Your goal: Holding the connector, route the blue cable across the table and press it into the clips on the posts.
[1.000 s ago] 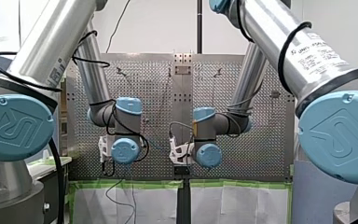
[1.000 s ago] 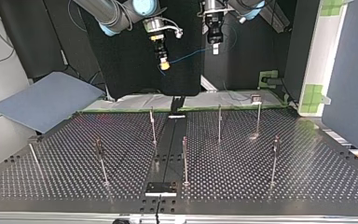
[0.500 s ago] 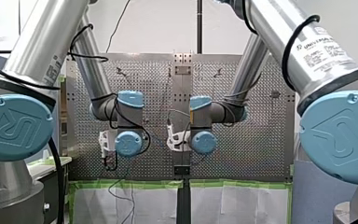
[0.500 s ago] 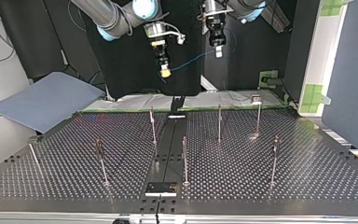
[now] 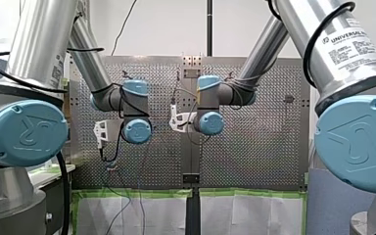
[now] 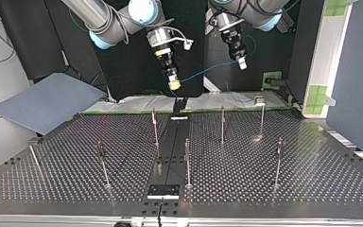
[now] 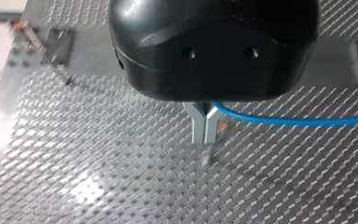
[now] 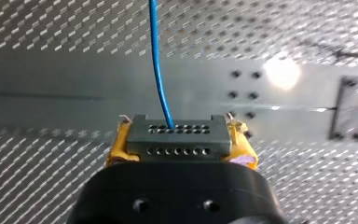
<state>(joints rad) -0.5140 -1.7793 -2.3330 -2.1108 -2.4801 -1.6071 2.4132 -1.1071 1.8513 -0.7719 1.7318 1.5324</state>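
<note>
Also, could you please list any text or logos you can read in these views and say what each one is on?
"UNIVERSAL ROBOTS": on my right arm's label, front view.
"UR" emblem: on the large blue joint caps of both arms, front view.
Smaller print beneath that label, and my left arm's label: too small to read.
Wrist and top views: none.

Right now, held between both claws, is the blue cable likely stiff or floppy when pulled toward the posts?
Probably floppy: the blue cable curves gently between my right claw and my left claw. It looks thin, so likely light. It may slide through the narrow metal fingers; the connector seems clamped more firmly.
</note>
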